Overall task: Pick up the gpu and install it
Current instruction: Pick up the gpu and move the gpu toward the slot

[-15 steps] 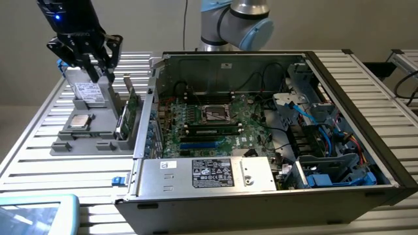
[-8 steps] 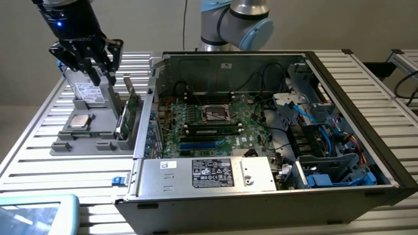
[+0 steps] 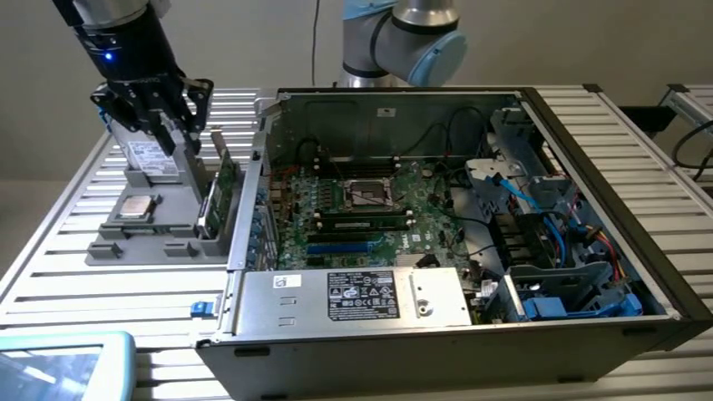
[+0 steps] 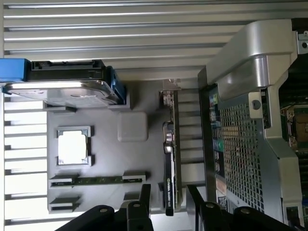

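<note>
The gpu (image 3: 224,174) stands on edge in a grey parts holder (image 3: 139,247), just outside the open computer case (image 3: 590,167) on the exterior view's left. In the wrist view the gpu (image 4: 171,159) is edge-on: a thin dark and green card with a silver bracket at its far end. My gripper (image 3: 179,142) hangs above the holder, a little off the card toward the exterior view's left. It is open and holds nothing. In the wrist view the gripper (image 4: 169,204) has its black fingers (image 4: 144,199) standing either side of the card's near end, above it and apart from it.
The holder also carries a silver labelled drive (image 4: 62,91), a square processor chip (image 4: 72,147) and a narrow memory stick (image 4: 98,180). Inside the case lie the green motherboard (image 3: 334,205), a silver power supply (image 3: 356,294) and blue cables (image 3: 535,200). A screen corner (image 3: 62,363) sits near the table's front.
</note>
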Robot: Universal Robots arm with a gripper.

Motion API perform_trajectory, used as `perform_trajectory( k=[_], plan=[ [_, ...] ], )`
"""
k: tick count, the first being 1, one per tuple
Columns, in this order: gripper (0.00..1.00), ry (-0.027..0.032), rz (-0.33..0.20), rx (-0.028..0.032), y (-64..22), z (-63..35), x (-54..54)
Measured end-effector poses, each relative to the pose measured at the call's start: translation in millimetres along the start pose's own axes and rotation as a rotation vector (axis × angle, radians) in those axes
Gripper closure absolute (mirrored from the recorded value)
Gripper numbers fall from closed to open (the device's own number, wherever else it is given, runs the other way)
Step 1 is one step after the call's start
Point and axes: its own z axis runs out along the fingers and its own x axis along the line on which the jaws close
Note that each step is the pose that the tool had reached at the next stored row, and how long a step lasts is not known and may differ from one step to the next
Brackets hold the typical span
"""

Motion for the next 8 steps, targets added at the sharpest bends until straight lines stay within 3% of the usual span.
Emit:
perform_trajectory(
  k=[8],
  plan=[
    [0.58, 0.0, 0.0, 0.0, -0.6, 14.4, 0.9]
  ],
)
